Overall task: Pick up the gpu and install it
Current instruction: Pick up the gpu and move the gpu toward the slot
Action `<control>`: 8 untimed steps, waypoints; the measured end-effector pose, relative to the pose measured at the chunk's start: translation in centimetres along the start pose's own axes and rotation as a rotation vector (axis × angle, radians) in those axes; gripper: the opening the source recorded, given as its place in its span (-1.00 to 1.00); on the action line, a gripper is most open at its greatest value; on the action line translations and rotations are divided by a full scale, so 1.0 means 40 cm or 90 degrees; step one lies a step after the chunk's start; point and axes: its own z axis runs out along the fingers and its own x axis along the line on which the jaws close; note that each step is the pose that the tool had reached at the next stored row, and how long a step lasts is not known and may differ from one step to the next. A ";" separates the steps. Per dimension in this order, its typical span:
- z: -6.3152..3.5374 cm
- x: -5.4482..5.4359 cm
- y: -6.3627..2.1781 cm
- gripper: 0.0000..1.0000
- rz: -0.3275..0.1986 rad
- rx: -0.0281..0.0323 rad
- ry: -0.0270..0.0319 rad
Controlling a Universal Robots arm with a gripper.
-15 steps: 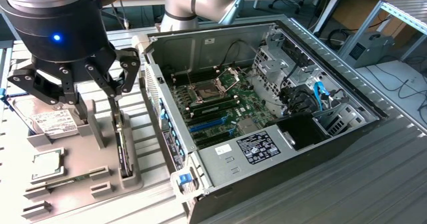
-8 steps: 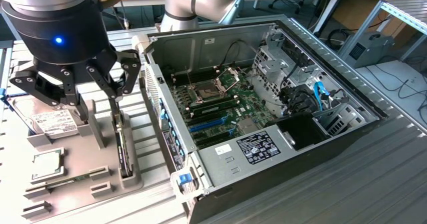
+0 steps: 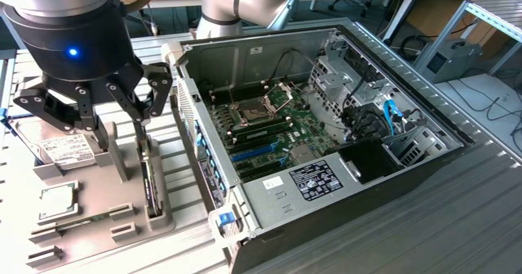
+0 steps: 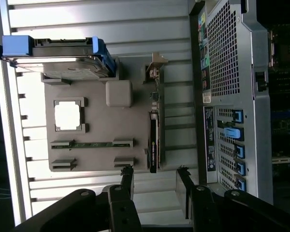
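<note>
The gpu (image 3: 148, 185) (image 4: 153, 140) is a slim dark card standing on edge in a slot along one side of the grey holder tray (image 3: 98, 225) (image 4: 99, 130); its silver end bracket (image 4: 155, 72) shows in the wrist view. My gripper (image 3: 114, 124) (image 4: 154, 176) hangs above the tray, open and holding nothing. In the wrist view its two fingers (image 4: 127, 176) straddle the line of the card's end without touching it. The open computer case (image 3: 392, 182) (image 4: 232, 96) lies beside the tray, with the motherboard (image 3: 273, 130) and its blue slots (image 3: 257, 155) exposed.
On the tray also sit a hard drive (image 3: 61, 147) (image 4: 63, 60) in a blue caddy, a square processor chip (image 3: 53, 200) (image 4: 67, 116) and a memory stick (image 4: 92, 144). The case wall (image 3: 195, 127) rises right next to the gpu. Cables (image 3: 383, 118) fill the case's drive bay.
</note>
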 end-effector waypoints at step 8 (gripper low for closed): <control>0.005 0.000 0.000 -0.04 0.000 -0.0001 -0.0001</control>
